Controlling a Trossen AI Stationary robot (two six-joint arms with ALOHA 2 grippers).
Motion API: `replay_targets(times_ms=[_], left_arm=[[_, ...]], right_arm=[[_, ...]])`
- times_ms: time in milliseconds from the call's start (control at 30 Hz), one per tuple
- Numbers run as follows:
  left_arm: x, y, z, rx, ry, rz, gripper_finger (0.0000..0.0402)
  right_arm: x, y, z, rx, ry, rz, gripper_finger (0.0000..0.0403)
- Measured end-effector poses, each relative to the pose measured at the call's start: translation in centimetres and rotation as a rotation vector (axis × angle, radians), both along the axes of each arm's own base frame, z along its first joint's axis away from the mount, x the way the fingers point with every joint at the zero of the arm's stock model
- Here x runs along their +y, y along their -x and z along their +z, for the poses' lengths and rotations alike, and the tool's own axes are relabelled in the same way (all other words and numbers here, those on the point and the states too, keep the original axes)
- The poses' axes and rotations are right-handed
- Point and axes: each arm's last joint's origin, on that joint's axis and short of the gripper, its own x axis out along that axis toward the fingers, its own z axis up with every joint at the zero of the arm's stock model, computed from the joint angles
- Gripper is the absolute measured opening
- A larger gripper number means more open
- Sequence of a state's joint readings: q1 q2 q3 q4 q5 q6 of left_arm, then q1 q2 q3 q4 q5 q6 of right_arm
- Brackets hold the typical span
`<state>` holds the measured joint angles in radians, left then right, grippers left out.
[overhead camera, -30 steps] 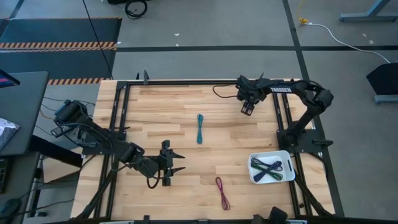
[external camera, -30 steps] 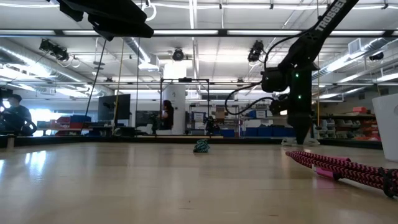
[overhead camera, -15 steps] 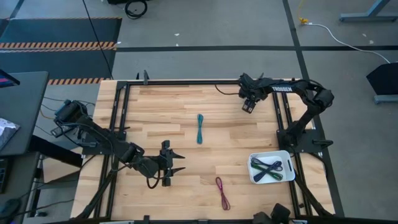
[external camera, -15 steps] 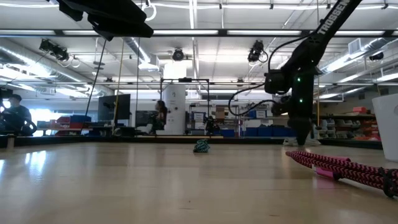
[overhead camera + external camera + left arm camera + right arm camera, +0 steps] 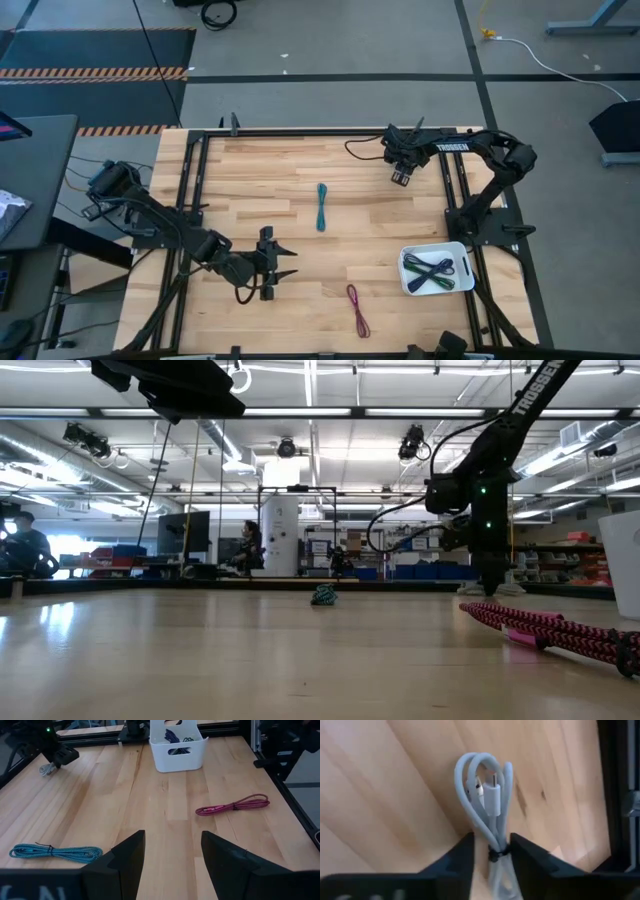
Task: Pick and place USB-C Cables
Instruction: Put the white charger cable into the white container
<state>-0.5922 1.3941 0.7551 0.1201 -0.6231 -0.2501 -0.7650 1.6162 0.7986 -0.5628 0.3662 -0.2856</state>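
The pale grey cable point(image 5: 485, 785) lies folded on the wood near the table's far right corner, and my right gripper point(image 5: 492, 851) is closing around its tied middle. From the left wrist view the grey cable point(image 5: 46, 769) pokes out beside that gripper point(image 5: 60, 757). A teal cable point(image 5: 322, 206) lies flat mid-table. The maroon cable point(image 5: 357, 308) lies by the near edge. My left gripper point(image 5: 287, 262) hovers open over the near left part of the table, away from every cable. Purple, green and blue cables sit in the white bin point(image 5: 437, 246). My right gripper is closing on the pale grey cable at its tied waist point(image 5: 495, 854), with one finger on each side of the bundle. The fingers come from above, pointing down, and lie across the bundle. The looped end with the plug point(image 5: 492, 795) lies flat on the wood beyond the fingertips.
The white bin point(image 5: 177, 760) stands at the table's near right. Black frame rails run along the table edges, one close to my right gripper point(image 5: 400, 178). Bare wood stretches between the teal cable point(image 5: 55, 852) and the maroon cable point(image 5: 232, 806). People stand in the room beyond the table.
My right gripper has shifted slightly toward the table's right edge while staying low over the far right corner. The left arm and the loose cables have kept still.
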Motion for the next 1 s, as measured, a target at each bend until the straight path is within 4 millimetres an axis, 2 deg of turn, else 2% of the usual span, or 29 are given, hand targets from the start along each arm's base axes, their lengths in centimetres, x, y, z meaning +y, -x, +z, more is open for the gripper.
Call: replay_targets(times_ms=[167, 400, 600, 767, 1000], left_arm=[[0.0, 0.0, 0.0, 0.0, 0.001, 0.0, 0.0201], [0.0, 0.0, 0.0, 0.0, 0.001, 0.0, 0.0201], [0.0, 0.0, 0.0, 0.001, -0.028, -0.013, 0.0201], [0.2, -0.1, 0.0, 0.001, -0.033, -0.009, 0.0201], [0.2, -0.1, 0.0, 0.003, -0.046, -0.015, 0.0201]], right_arm=[[0.2, 0.2, -0.1, 0.01, -0.009, -0.036, 0.0027], [0.6, 0.4, -0.1, 0.036, -0.037, -0.055, 0.0023], [2.6, -0.5, -0.2, 0.056, -0.085, -0.035, 0.0023], [5.0, -2.6, 0.8, 0.056, -0.126, -0.001, 0.0023], [9.6, -6.6, 3.9, -0.014, -0.193, 0.054, 0.0023]])
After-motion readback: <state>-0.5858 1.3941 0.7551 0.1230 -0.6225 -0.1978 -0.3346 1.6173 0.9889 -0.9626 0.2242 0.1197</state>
